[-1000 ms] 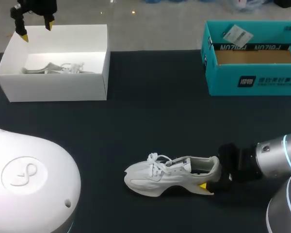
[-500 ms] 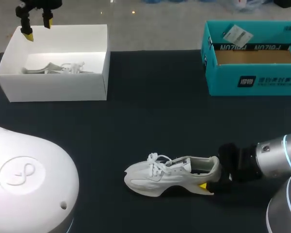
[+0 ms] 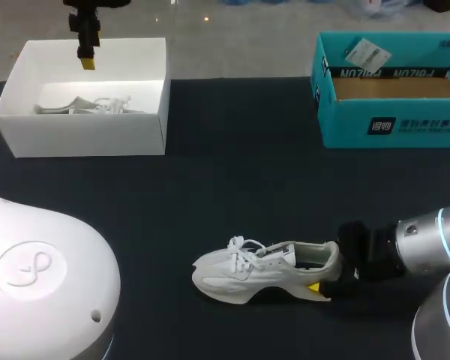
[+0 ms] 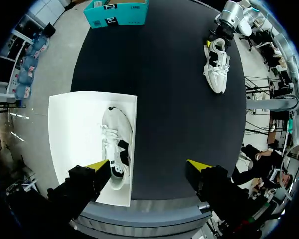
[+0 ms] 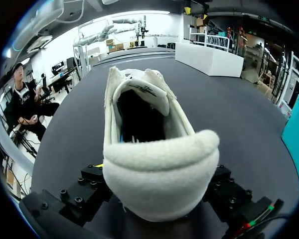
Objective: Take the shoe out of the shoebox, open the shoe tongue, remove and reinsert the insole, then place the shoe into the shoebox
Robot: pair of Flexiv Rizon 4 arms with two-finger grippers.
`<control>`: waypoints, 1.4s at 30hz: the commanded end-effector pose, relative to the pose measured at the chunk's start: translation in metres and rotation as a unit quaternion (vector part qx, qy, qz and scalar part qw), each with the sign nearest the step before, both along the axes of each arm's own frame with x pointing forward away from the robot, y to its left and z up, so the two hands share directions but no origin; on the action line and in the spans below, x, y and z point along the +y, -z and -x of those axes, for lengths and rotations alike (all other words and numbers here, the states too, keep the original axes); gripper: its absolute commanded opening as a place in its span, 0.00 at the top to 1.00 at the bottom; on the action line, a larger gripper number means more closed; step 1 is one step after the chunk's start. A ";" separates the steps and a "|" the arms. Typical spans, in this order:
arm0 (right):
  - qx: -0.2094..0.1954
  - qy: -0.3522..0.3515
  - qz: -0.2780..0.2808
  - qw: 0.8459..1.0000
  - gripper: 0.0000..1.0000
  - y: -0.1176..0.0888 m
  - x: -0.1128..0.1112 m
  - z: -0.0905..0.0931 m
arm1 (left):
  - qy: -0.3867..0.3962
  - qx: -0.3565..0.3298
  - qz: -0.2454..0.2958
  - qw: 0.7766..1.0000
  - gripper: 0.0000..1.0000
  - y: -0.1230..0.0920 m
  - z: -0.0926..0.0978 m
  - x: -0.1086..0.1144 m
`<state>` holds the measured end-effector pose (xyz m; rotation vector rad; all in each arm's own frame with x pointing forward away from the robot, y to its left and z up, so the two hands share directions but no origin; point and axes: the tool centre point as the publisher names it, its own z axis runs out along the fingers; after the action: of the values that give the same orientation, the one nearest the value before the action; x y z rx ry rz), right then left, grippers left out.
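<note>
- The shoe (image 3: 266, 270), white and laced, rests on its sole on the dark bench (image 3: 240, 172). It sits at lower centre of the head view with its toe toward the left, outside both boxes.
- My right end effector (image 3: 324, 279) enters from the lower right and pinches the shoe's heel. In the right wrist view, the padded heel collar fills the gap between the two fingers, and both press on it from opposite sides.
- The tongue (image 5: 142, 92) stands over the shoe's dark opening, ahead of the right end effector. I cannot make out the insole inside.
- My left end effector (image 4: 148, 164) hangs above the white shoebox (image 3: 82, 131) at the upper left. Its fingers are spread wide and hold nothing. In the left wrist view, one yellow tip is over the box interior and the other is over the bare bench.
- The white shoebox is open-topped, and a second shoe (image 3: 90, 105) lies inside it.
- A teal box (image 3: 390, 124), also open, sits at the upper right, well apart from the shoe.
</note>
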<state>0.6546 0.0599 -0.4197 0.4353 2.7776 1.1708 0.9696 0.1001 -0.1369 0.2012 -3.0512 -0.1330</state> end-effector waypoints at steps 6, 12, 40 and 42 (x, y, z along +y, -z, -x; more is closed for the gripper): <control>0.000 0.002 0.002 1.000 1.00 0.002 0.001 -0.002 | -0.315 -0.114 -0.056 0.941 0.00 0.009 0.069 -0.046; 0.000 0.002 0.002 1.000 1.00 0.002 0.001 -0.002 | -0.294 -0.100 -0.057 0.949 0.00 0.015 0.079 -0.058; 0.000 0.002 0.002 1.000 1.00 0.002 0.001 -0.002 | -0.343 -0.126 -0.084 0.927 0.00 0.019 0.091 -0.077; 0.000 0.002 0.002 1.000 1.00 0.002 0.001 -0.002 | -0.392 -0.142 -0.105 0.903 0.00 0.025 0.101 -0.089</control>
<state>0.6546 0.0598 -0.4198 0.4355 2.7778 1.1705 0.8813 0.0334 -0.1557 1.3366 -2.9511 -0.2932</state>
